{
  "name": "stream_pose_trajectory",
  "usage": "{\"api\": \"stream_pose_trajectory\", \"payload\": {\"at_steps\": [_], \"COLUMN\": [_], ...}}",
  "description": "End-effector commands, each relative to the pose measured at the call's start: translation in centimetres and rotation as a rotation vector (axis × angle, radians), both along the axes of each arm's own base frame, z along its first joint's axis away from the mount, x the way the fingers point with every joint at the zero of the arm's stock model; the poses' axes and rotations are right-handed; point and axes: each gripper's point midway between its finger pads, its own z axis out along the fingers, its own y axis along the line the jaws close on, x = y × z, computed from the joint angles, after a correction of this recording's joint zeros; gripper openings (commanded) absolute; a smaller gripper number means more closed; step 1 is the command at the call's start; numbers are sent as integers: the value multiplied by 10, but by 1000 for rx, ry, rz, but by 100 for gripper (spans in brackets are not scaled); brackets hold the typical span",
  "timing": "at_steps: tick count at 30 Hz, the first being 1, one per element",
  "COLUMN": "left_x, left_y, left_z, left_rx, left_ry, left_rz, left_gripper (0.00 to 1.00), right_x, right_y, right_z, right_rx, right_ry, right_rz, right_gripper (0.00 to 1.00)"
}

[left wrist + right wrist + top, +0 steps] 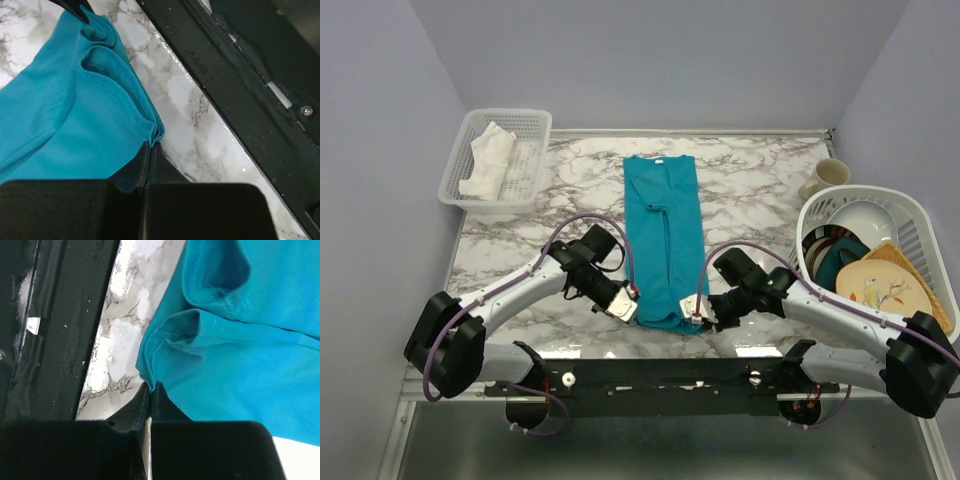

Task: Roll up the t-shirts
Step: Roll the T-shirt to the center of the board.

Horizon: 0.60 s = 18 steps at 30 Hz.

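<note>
The teal t-shirt (663,235) lies flat on the marble bench (750,180), folded into a long narrow strip that runs from the far side toward the arms; the collar end is far, the hem end near, just ahead of the black rail (660,378) that carries the arm bases.

The left tool (626,305) sits at the near left corner of the strip; its jaws are pressed together on the hem there, with the fabric bunched into small folds just beyond the fingertips. The right tool (698,308) sits at the near right corner; its jaws are likewise closed tight on the hem edge, the cloth puckered above the pinch. The right tool is low near the bench surface, the left tool raised a little above it, one on each side of the strip, facing inward toward each other.

A white basket (455,170) holding a white cloth (488,160) stands at the far left; a dish rack (920,215) with crockery stands at the right, a mug (828,177) just beyond it; all are well apart from the t-shirt.
</note>
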Motion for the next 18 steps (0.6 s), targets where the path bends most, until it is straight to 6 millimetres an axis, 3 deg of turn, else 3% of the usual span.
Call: {"api": "stream_pose_trajectory", "payload": {"at_steps": [1, 7, 13, 18], "left_x": [-23, -9, -18, 0], "left_y": [-5, -24, -17, -18], "left_z": [-2, 2, 1, 6], "left_rx": [34, 51, 102, 81], "left_ry": [193, 319, 417, 414], "left_rz": [22, 150, 230, 291], "left_gripper": [0, 0, 2, 2], "right_x": [-11, -20, -9, 0], "right_y": [5, 1, -3, -3], "right_z": [17, 18, 25, 27], "right_rx": [36, 7, 9, 12], "right_ry": [72, 154, 181, 245], "right_rz": [1, 35, 1, -71], "right_gripper": [8, 8, 8, 8]}}
